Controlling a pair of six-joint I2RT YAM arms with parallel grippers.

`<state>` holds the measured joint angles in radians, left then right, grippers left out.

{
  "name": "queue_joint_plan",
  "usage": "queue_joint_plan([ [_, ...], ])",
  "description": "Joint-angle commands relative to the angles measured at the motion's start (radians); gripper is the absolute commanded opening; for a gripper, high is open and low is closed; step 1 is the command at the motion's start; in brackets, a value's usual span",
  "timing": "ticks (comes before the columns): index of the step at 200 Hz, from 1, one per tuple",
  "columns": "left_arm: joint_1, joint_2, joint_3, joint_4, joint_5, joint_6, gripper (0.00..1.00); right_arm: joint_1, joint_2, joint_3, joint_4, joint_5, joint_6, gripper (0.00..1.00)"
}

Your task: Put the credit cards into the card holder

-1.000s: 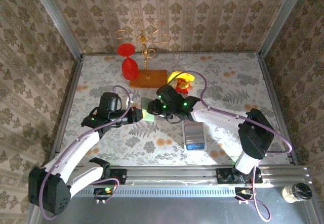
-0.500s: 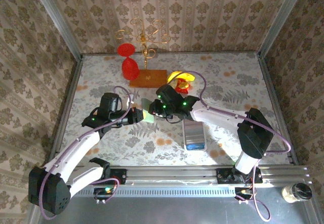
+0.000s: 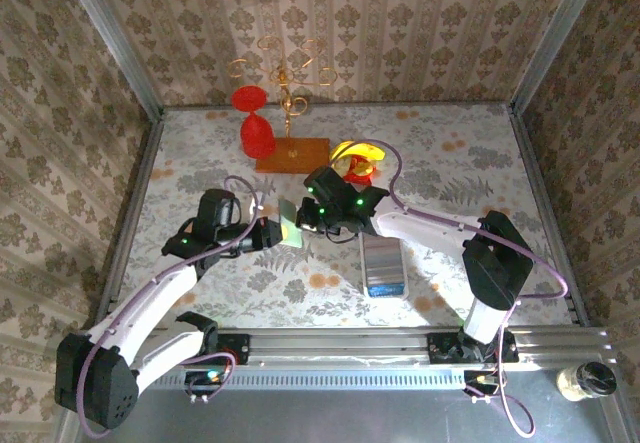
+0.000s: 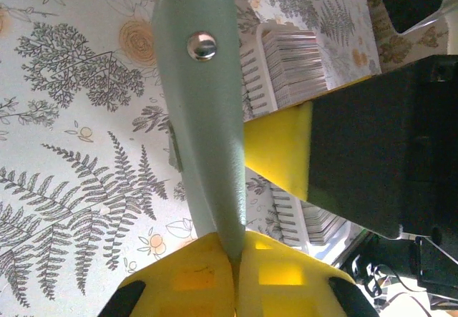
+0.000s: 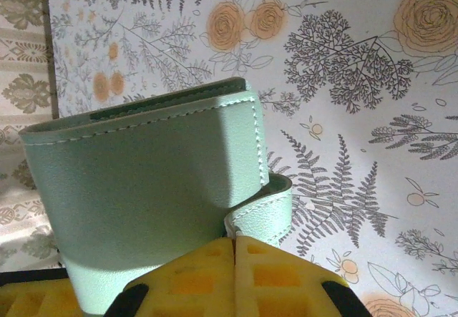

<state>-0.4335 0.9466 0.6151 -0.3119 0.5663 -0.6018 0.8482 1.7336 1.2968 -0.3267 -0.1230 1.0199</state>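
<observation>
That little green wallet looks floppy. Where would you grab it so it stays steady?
By a thin edge, pads squeezing its flat faces. The card holder is a soft, slim pouch, so the left gripper pinches one end edge-on, coming from its left. The right gripper suits the small strap curling off the opposite side, which seems to leave the stitched top slot free.

Card holder (image 3: 291, 229) aloft!
Sage-green, stitched edges, silver snap stud (image 4: 202, 46) showing; pinched between my left hand (image 4: 236, 256) and right hand (image 5: 235, 244).
</observation>
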Motion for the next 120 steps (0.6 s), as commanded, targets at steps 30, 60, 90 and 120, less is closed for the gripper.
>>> queue_joint_plan([
  [30, -0.008, 0.002, -0.028, 0.005, -0.052, -0.033, 0.0, -0.025, -0.003, -0.06, -0.116, 0.173, -0.003, 0.0],
  [60, -0.016, 0.034, -0.047, 0.032, -0.054, -0.061, 0.0, -0.03, -0.004, -0.104, -0.065, 0.149, 0.004, 0.0],
  [90, -0.056, 0.07, -0.06, 0.06, -0.06, -0.083, 0.0, -0.032, 0.009, -0.122, -0.032, 0.115, 0.003, 0.0],
  [120, -0.092, 0.136, -0.091, 0.139, -0.019, -0.152, 0.0, -0.029, 0.029, -0.143, 0.002, 0.071, 0.0, 0.0],
])
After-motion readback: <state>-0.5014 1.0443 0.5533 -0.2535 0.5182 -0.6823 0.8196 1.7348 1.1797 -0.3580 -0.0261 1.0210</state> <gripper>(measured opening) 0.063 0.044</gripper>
